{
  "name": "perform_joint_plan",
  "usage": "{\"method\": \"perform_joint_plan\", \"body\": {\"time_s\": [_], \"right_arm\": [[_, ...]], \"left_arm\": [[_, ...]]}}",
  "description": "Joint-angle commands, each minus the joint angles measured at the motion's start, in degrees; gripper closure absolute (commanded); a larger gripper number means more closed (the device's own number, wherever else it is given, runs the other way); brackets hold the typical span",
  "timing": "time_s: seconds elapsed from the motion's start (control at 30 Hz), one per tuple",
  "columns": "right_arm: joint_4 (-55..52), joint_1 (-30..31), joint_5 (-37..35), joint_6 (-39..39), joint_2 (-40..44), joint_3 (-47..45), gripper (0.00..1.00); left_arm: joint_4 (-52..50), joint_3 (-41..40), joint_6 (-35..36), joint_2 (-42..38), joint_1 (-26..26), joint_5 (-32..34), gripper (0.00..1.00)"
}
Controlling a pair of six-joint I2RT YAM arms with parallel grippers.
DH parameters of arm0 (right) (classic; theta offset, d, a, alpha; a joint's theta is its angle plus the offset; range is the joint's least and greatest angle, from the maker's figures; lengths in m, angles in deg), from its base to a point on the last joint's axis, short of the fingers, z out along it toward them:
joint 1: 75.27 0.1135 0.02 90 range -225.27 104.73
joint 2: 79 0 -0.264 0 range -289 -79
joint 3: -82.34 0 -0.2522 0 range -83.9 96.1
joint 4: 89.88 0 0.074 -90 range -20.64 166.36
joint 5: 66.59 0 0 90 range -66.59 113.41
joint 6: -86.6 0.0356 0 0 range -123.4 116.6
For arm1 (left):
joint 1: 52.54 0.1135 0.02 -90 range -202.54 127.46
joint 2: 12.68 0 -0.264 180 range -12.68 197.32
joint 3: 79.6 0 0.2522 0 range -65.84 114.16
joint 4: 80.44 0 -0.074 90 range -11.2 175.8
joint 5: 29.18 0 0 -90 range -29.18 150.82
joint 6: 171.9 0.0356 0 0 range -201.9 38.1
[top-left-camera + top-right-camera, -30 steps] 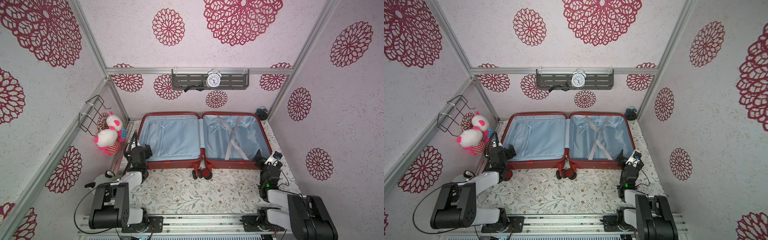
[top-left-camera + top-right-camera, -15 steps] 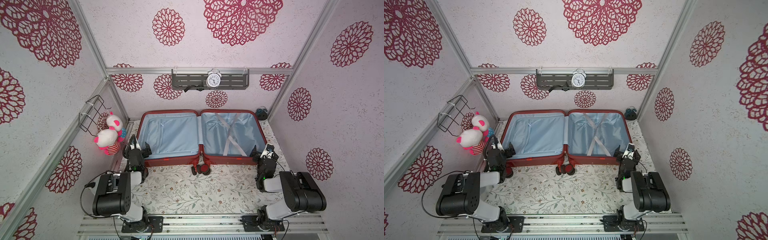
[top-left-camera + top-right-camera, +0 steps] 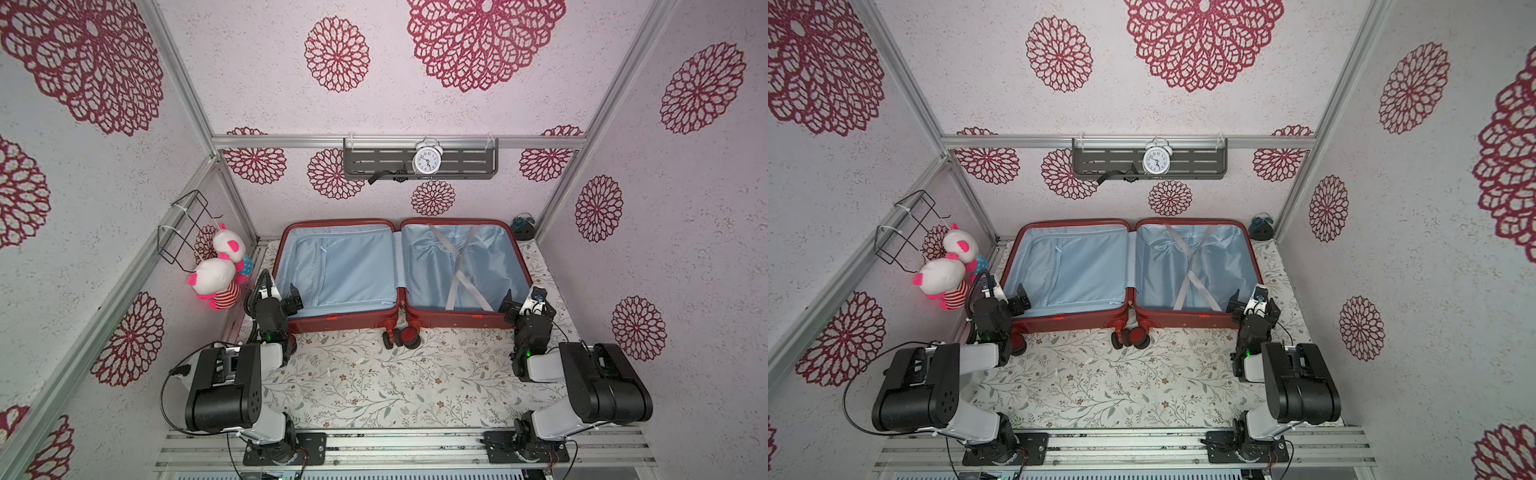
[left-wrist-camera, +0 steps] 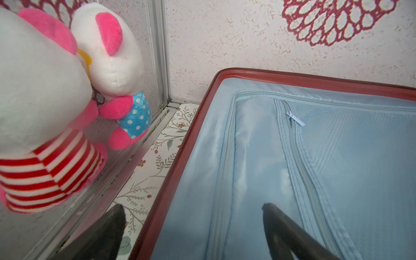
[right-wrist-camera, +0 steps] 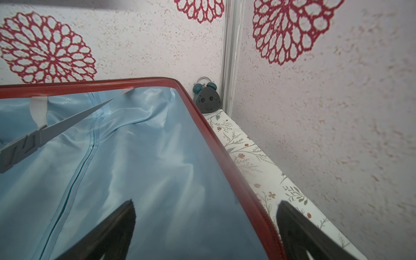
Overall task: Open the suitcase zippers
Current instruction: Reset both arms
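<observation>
Suitcase point(image 3: 353, 323) lies flat and fully open on the table point(image 3: 374, 382), insides up, directly ahead of both grippers. Shell is glossy red, the lining point(image 3: 345, 266) light blue. Grey straps point(image 3: 457, 270) cross in the half by the right gripper point(image 3: 525, 301). The half by the left gripper point(image 3: 279, 286) has a zipped mesh pocket with a pale blue pull point(image 4: 295, 119). Red-and-black wheels point(image 3: 401, 337) sit at the near edge, between the two grippers. Red zipper track point(image 5: 267, 216) runs round the rim, parted. Both grippers are spread wide, holding nothing. Each straddles its outer rim, one finger over lining, one over table. Faint print on the lining ahead of the right gripper, too blurred to read.
</observation>
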Motion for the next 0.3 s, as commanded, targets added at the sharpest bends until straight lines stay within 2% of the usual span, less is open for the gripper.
{"method": "perform_joint_plan", "body": {"time_s": [0.0,0.27], "right_arm": [[-5.69,1.90,4.80,-1.21,-0.71,0.04,0.01],[-5.87,1.81,5.06,-1.19,-0.63,0.04,0.01]], "left_arm": [[-0.71,-0.54,-0.03,1.07,0.39,-1.13,0.02],[-0.71,-0.54,-0.07,1.07,0.34,-1.12,0.02]]}}
